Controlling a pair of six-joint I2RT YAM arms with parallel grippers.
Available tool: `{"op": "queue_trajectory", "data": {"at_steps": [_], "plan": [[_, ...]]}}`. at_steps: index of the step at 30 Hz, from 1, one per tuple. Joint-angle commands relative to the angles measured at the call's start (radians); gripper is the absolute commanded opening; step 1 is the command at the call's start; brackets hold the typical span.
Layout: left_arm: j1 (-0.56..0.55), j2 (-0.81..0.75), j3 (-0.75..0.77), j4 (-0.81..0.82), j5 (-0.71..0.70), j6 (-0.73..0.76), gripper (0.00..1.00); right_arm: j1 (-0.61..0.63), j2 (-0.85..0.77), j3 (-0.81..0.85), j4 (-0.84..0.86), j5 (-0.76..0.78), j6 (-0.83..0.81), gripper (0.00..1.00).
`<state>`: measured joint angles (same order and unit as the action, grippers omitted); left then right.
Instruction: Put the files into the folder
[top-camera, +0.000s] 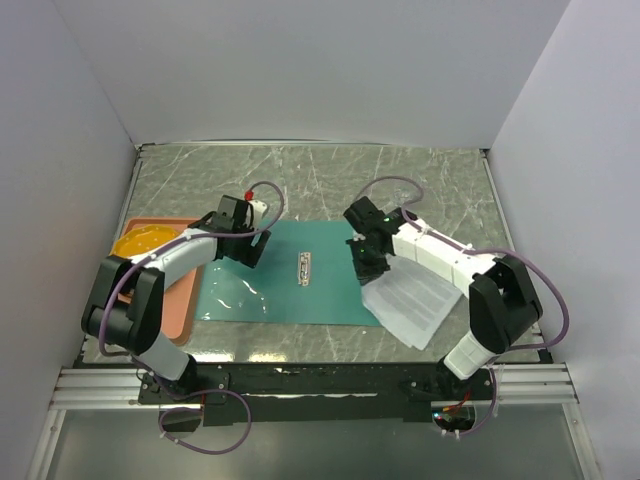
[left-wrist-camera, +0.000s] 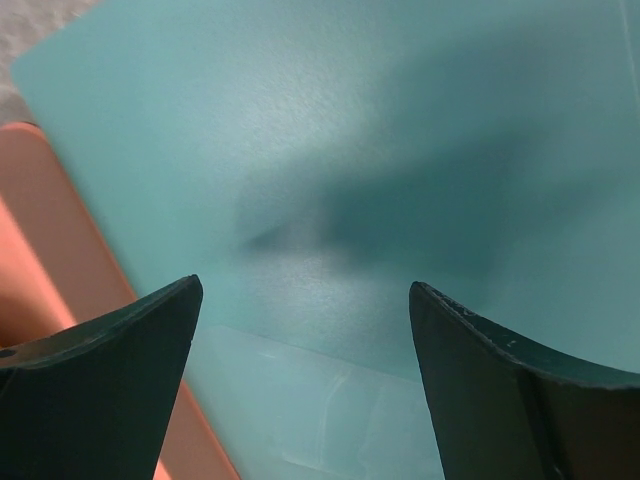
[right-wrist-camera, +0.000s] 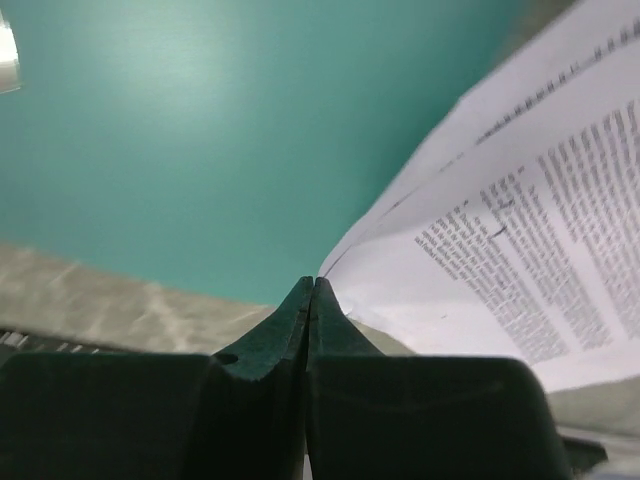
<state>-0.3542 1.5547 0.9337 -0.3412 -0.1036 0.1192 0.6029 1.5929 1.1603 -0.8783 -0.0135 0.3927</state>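
The green folder (top-camera: 285, 285) lay open and flat on the grey marble table (top-camera: 440, 180), with its small metal clip (top-camera: 304, 268) in the middle. The left half of the folder looked shiny, and its left edge sat just beside the orange tray (top-camera: 180, 300). A yellow bowl (top-camera: 140, 242) sat in the far part of that tray. The left gripper (top-camera: 247, 250) was low over the far left part of the folder. In the left wrist view its two dark fingers (left-wrist-camera: 110, 390) were spread wide apart, with only the green folder (left-wrist-camera: 350, 180) showing between them and a bit of the orange tray (left-wrist-camera: 40, 250) at the side. It held nothing. The files (top-camera: 412, 300) were white sheets with lots of small black print. They lay at the near right corner of the folder, mostly on the table and partly under the right arm, a little turned. The right gripper (top-camera: 366, 262) was down at the right edge of the folder, just beside the left corner of the sheets. In the right wrist view its fingers (right-wrist-camera: 280, 330) were pressed tight together with no gap. The files (right-wrist-camera: 520, 270) rose up just to the right of the tips, and the corner of the sheets came very near them, but the view was too close to tell if any paper was caught between the tips. The green folder (right-wrist-camera: 220, 130) filled the space behind.
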Motion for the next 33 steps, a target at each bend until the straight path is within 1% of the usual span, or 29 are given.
{"op": "queue_trajectory", "data": {"at_steps": [1,2,8,13,14,15,17,18,20,21,24,25,26,28,29,32,33], "plan": [[-0.020,0.022,-0.009,0.027,-0.005,0.007,0.91,0.067,-0.005,0.070,0.068,-0.138,-0.104,0.00],[-0.022,0.024,-0.009,0.027,-0.004,0.007,0.91,0.098,0.015,0.091,0.073,-0.170,-0.120,0.00],[-0.028,0.039,-0.007,0.027,0.004,0.011,0.91,0.198,0.113,0.196,0.085,-0.212,-0.199,0.00],[-0.026,0.042,-0.003,0.019,0.007,0.011,0.91,0.259,0.159,0.222,0.087,-0.220,-0.229,0.00],[-0.026,0.041,0.002,0.016,0.007,0.008,0.91,0.264,0.157,0.216,0.087,-0.218,-0.227,0.04],[-0.026,0.041,0.004,0.011,0.007,0.008,0.91,0.262,0.154,0.208,0.088,-0.209,-0.226,0.29],[-0.026,0.042,0.008,0.010,0.004,0.008,0.91,0.264,0.136,0.193,0.084,-0.200,-0.224,0.43],[-0.026,0.044,0.011,0.004,0.004,0.008,0.90,0.264,0.128,0.193,0.079,-0.184,-0.221,0.60],[-0.026,0.045,0.019,-0.001,-0.001,0.004,0.90,0.242,0.098,0.200,0.075,-0.163,-0.212,0.69],[-0.028,0.045,0.023,-0.002,-0.004,0.002,0.90,0.224,0.087,0.206,0.073,-0.164,-0.201,0.75],[-0.026,0.045,0.040,-0.015,-0.007,-0.007,0.90,0.120,0.018,0.193,0.099,-0.160,-0.140,0.77],[-0.026,0.047,0.046,-0.022,-0.008,-0.007,0.90,0.088,-0.005,0.174,0.108,-0.137,-0.080,0.76],[-0.026,0.047,0.056,-0.028,-0.005,-0.010,0.90,-0.010,-0.052,0.126,0.123,-0.106,-0.048,0.75],[-0.026,0.047,0.063,-0.038,-0.002,-0.009,0.90,-0.113,-0.092,0.054,0.110,-0.069,0.035,0.73],[-0.028,0.048,0.066,-0.038,-0.002,-0.007,0.90,-0.196,-0.099,0.033,0.105,-0.045,0.047,0.73],[-0.029,0.062,0.071,-0.033,-0.005,-0.006,0.90,-0.314,-0.085,-0.017,0.059,-0.006,0.072,0.70],[-0.034,0.067,0.073,-0.030,-0.007,-0.007,0.90,-0.333,-0.079,-0.030,0.046,-0.014,0.080,0.68]]}}
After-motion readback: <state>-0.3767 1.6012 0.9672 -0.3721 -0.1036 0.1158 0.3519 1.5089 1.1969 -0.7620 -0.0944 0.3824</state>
